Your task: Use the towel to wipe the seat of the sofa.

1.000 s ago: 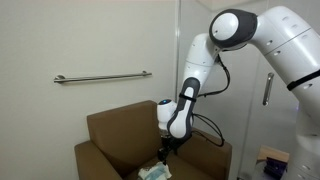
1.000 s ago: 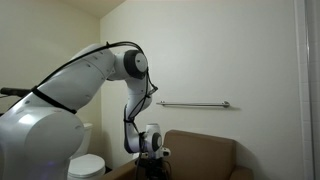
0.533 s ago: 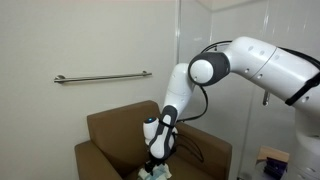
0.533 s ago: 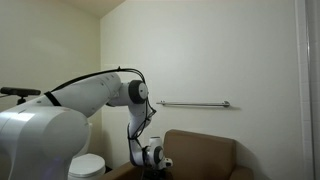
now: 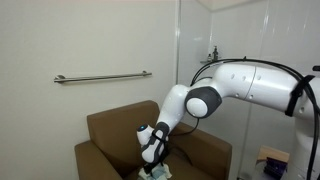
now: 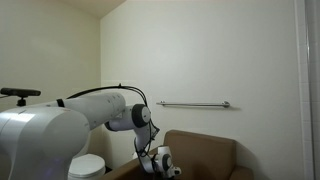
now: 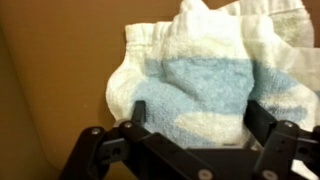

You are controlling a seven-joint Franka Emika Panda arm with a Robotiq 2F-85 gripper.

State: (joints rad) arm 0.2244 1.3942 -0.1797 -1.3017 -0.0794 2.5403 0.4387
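A white and light-blue towel (image 7: 205,70) lies bunched on the brown seat of the sofa (image 5: 108,130). In the wrist view it fills the picture, with bare seat (image 7: 50,90) to its left. My gripper (image 7: 197,115) is down on the towel, its two fingers wide apart with a fold of towel between them. In an exterior view the gripper (image 5: 153,162) is low over the seat, and a bit of the towel (image 5: 156,173) shows at the bottom edge. In an exterior view the gripper (image 6: 163,168) sits just in front of the sofa back (image 6: 205,150).
A metal grab bar (image 5: 100,77) runs along the wall above the sofa and shows in both exterior views (image 6: 193,103). The sofa's arms stand on each side of the seat. A white toilet (image 6: 88,164) stands beside the sofa. A door handle (image 5: 267,88) is behind the arm.
The arm has folded down and the gripper has dropped from above the seat onto the towel, moving a little farther out from the arm's base.
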